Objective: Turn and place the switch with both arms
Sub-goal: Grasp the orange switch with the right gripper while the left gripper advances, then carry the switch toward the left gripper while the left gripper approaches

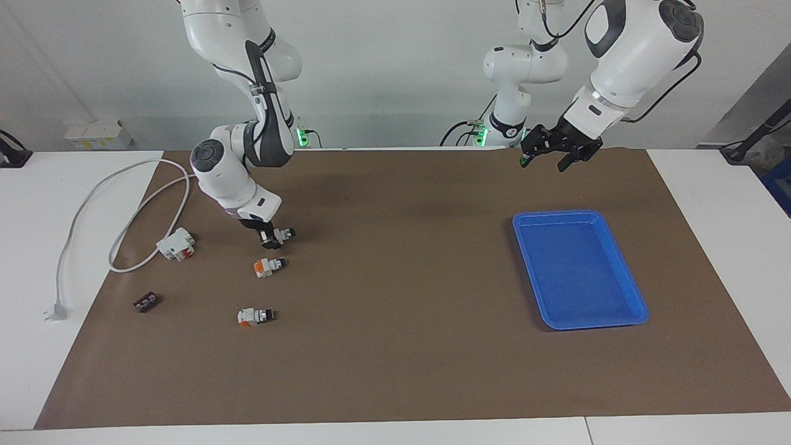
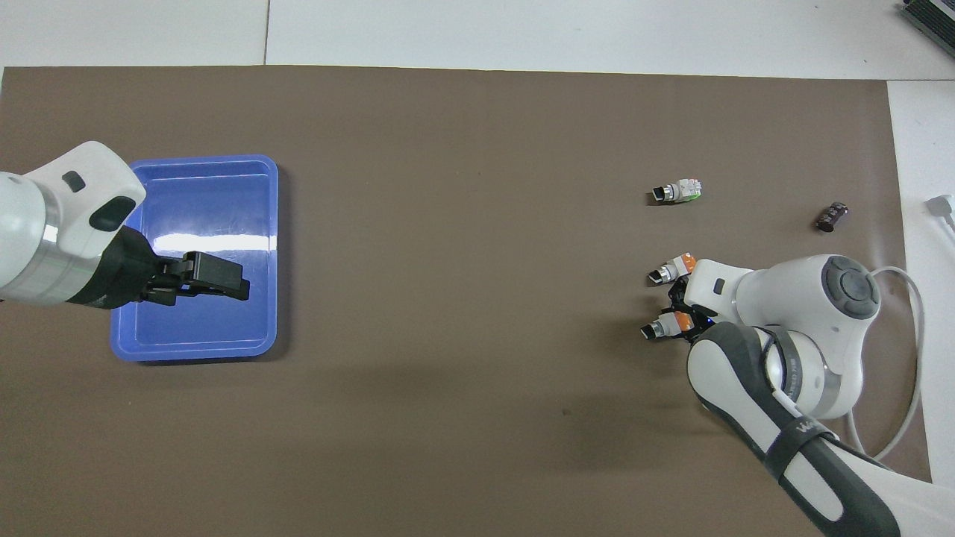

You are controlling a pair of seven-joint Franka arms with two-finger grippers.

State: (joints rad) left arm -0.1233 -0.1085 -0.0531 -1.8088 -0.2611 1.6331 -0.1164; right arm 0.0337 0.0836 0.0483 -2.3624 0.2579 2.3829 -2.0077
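Now my right gripper (image 1: 272, 238) has clamped on the switch (image 1: 285, 234) nearest the robots, down at the mat, so next I lift and turn it toward my wide-open left gripper (image 1: 553, 154), waiting above the blue tray (image 1: 624, 272).

My right arm (image 1: 247, 133) folds down from its base with the elbow bent and the wrist pitched steeply, so the right pincer (image 1: 270, 237) sits low at the worktop, its fingers clamped together on the switch (image 1: 285, 234). My left arm (image 1: 624, 55) waits raised near its own base, forearm angled down. The left pincer (image 1: 552, 153) hangs high in the air, fingers spread wide and holding nothing.
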